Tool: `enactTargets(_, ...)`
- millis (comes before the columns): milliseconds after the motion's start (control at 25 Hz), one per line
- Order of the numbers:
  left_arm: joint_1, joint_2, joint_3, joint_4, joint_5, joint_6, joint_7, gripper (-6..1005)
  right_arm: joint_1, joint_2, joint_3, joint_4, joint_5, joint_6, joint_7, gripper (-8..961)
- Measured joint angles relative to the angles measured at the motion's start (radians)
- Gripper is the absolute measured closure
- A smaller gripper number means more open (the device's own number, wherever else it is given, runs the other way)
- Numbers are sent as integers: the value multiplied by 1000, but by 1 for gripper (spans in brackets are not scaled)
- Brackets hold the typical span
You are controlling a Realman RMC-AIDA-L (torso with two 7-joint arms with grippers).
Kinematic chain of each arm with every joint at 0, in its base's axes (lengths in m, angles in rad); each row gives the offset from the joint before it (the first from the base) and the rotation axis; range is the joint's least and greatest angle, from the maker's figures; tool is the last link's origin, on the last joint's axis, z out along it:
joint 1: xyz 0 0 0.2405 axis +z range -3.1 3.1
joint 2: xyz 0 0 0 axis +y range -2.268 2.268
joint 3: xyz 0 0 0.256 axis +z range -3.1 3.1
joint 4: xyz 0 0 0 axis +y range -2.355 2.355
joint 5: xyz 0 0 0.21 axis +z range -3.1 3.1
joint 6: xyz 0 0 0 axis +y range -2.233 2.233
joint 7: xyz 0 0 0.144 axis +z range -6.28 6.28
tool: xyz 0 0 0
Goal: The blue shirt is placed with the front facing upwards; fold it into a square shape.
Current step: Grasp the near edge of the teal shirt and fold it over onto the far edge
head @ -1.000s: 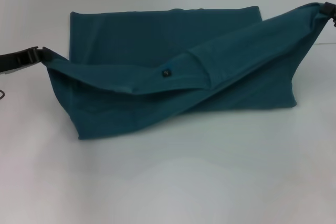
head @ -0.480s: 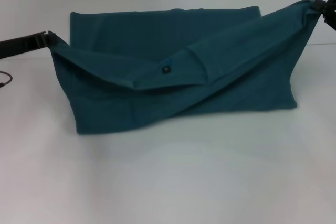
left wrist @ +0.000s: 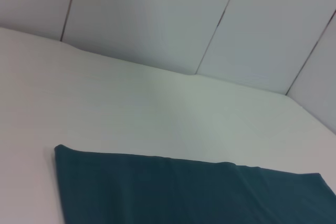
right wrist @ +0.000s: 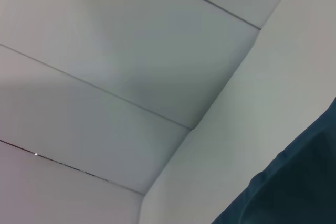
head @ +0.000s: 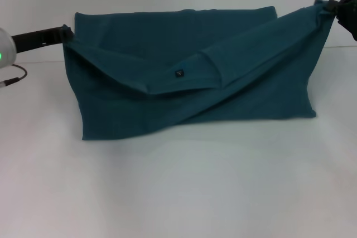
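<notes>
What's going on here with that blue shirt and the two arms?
The robot is partway through folding the blue shirt on the white table. The left gripper and the right gripper each hold a corner of the near edge, lifted and stretched between them over the flat part. The small dark label faces up on the raised flap. The fold isn't laid down yet.

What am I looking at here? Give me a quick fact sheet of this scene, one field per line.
Item: dark teal-blue cotton shirt, partly folded into a long band
Surface: white table
Left gripper: pinching the shirt's left corner, raised off the table
Right gripper: pinching the shirt's right corner, held higher
Between them: the lifted edge sags in the middle, small dark label showing
Lettering: not visible
Fold: not yet square
</notes>
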Motion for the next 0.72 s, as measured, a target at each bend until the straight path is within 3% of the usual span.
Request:
enactTargets(520,-44,1,-2,-72,0,-73,77,991,22,15,-20,44,1,92,-48,866)
enactTargets(640,-48,-1,-3,-73,0,-74,84,990,42,16,-64,46,-1,78,-53,864)
enactTargets(720,-50,-2,-3,-73,0,-73,84,990,57,4,-127,34,-6,41,-53,863)
